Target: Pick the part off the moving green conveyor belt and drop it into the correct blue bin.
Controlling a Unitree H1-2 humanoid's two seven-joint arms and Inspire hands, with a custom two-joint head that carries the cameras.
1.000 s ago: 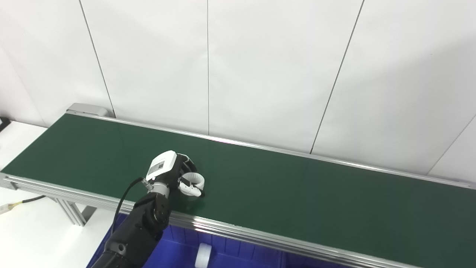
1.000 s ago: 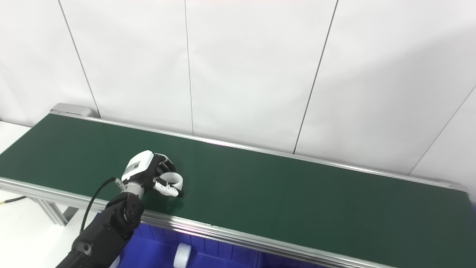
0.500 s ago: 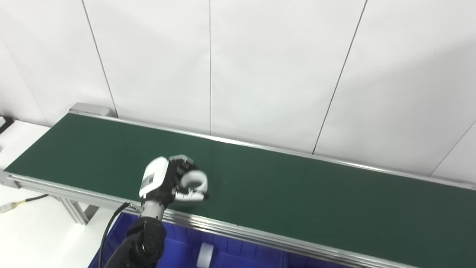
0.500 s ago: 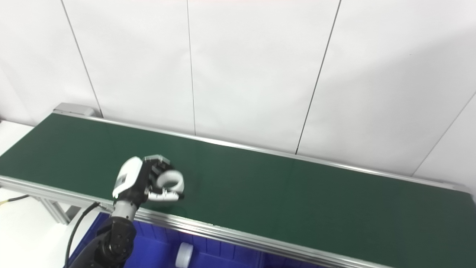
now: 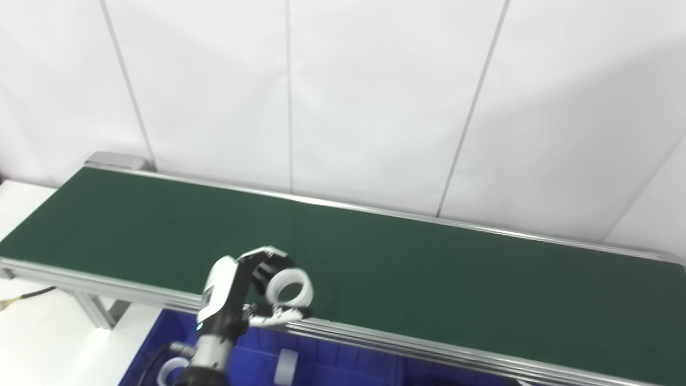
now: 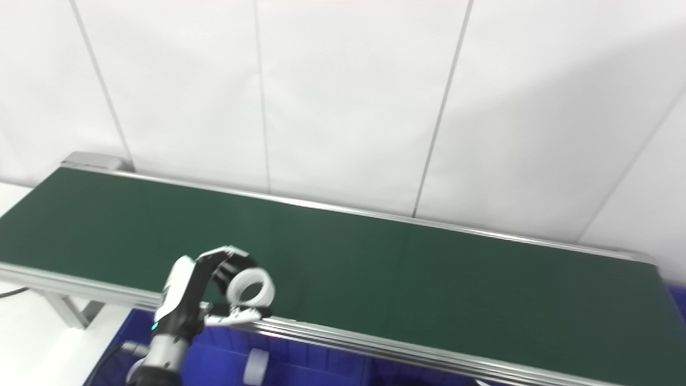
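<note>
My left hand point(image 5: 242, 294) is shut on a white ring-shaped part point(image 5: 290, 289) and holds it up, off the belt, above the near rail of the green conveyor belt point(image 5: 429, 279). The ring stands on edge between fingers and thumb, its hole facing me; it also shows in the right eye view point(image 6: 251, 288). A blue bin point(image 5: 321, 364) lies below the near rail, under the hand. The right hand is not in view.
Two white parts lie in the blue bin: a small cylinder point(image 5: 285, 366) and a ring point(image 5: 171, 370) at its left. The conveyor's silver near rail point(image 5: 407, 346) runs between belt and bin. A white panelled wall stands behind the belt.
My left hand lifted the white ring off the belt and drew it back toward me, to above the near rail. The camera also shifted a little.
</note>
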